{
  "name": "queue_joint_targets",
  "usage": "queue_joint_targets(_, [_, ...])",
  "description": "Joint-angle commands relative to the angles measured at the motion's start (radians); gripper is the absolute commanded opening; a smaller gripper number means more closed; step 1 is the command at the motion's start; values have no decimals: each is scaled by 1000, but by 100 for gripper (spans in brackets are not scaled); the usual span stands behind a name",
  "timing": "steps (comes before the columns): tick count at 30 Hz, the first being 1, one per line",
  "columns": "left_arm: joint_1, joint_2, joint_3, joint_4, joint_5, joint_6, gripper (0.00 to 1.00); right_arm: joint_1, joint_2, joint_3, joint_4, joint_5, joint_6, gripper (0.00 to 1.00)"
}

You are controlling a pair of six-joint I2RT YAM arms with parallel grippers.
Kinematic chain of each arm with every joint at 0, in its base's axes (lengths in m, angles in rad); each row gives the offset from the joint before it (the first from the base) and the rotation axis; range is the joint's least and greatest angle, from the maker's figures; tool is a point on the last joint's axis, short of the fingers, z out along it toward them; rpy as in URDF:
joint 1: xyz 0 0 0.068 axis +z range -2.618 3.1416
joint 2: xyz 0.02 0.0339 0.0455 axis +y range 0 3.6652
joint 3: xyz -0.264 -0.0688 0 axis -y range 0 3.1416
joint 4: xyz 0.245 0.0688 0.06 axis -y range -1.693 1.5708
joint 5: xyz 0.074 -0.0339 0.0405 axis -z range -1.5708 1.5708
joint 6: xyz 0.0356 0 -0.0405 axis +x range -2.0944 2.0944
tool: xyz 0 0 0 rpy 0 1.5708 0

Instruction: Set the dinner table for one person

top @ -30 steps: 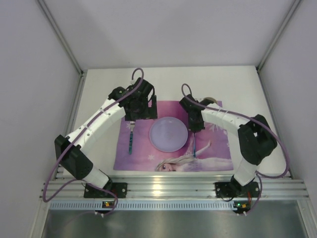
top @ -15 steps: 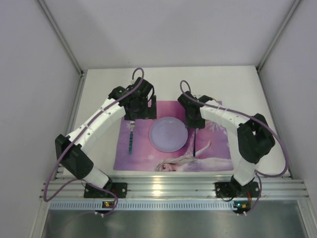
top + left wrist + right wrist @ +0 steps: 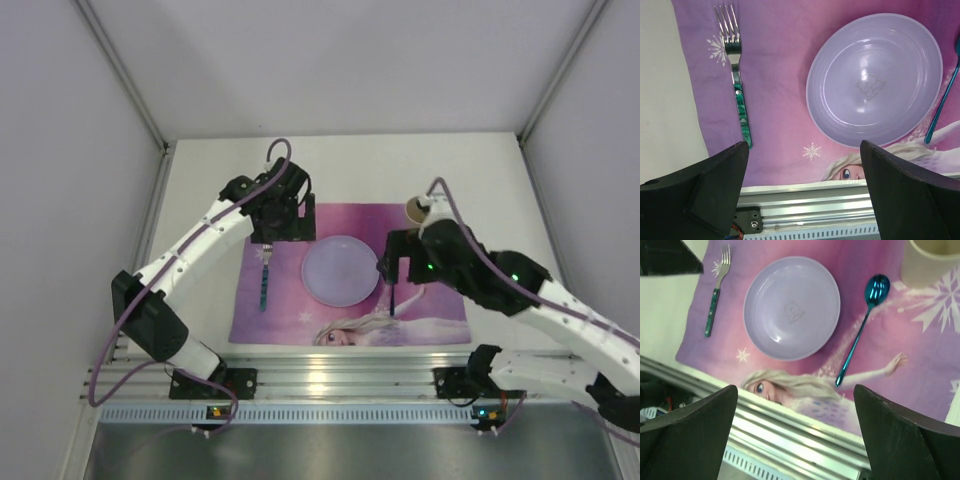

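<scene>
A silver metal fork with a green patterned handle [image 3: 735, 75] lies at upper left on the purple-pink cartoon-princess placemat [image 3: 780, 100]. A round lavender plastic plate [image 3: 874, 77] fills the upper right, and a shiny teal spoon [image 3: 942, 100] is just beside it at the right edge. The matte white worktop [image 3: 665, 100] shows at left and an aluminium rail [image 3: 805, 207] along the bottom. The left gripper [image 3: 804, 150] has its black fingers [image 3: 705, 190] spread wide in the lower corners, with nothing between them.

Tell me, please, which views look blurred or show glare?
Right wrist view: soft, the shiny teal spoon and round lilac plate smeared; left wrist view: crisp on the green-handled steel fork; top view: glare on the aluminium rail.
</scene>
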Motion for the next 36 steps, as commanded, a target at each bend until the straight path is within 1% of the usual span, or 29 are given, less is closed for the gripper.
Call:
queue_joint_targets(1, [7, -48, -32, 42, -17, 6, 98, 28, -211, -183, -18, -2, 99, 100])
queue_joint_targets(2, [7, -62, -38, 56, -25, 7, 98, 28, -319, -221, -15, -31, 147, 100])
queue_joint_targets(3, [7, -69, -50, 60, -31, 9, 98, 28, -367, -285, -14, -44, 167, 100])
queue_joint_targets(5, [9, -92, -59, 70, -60, 15, 98, 30, -485, -327, -3, -79, 202, 100])
queue_joint_targets(8, [9, -132, -75, 82, -109, 22, 98, 28, -570, -359, -18, -85, 236, 100])
queue_joint_targets(10, [9, -166, -104, 109, -134, 24, 98, 28, -587, -366, -41, -87, 273, 100])
queue_joint_targets(13, [10, -258, -166, 181, -184, 29, 98, 30, -582, -341, -110, -58, 308, 100])
queue_joint_targets(15, [9, -374, -257, 249, -230, 36, 99, 28, -576, -321, -148, -30, 321, 100])
queue_joint_targets(16, [9, -478, -298, 357, -240, 62, 99, 28, -576, -318, -155, -20, 325, 100])
queue_joint_targets(17, [7, -593, -449, 496, -262, 94, 99, 28, -578, -317, -162, -9, 331, 100])
queue_joint_targets(19, [10, -712, -512, 580, -301, 102, 99, 30, -581, -310, -170, 0, 330, 100])
queue_joint_targets(21, [9, -737, -530, 567, -339, 107, 99, 28, -585, -306, -173, 5, 327, 100])
queue_joint_targets(24, [9, -735, -519, 513, -344, 121, 99, 28, -599, -307, -173, 16, 328, 100])
queue_joint_targets(36, [9, -775, -536, 490, -364, 117, 99, 28, -664, -326, -184, 25, 359, 100])
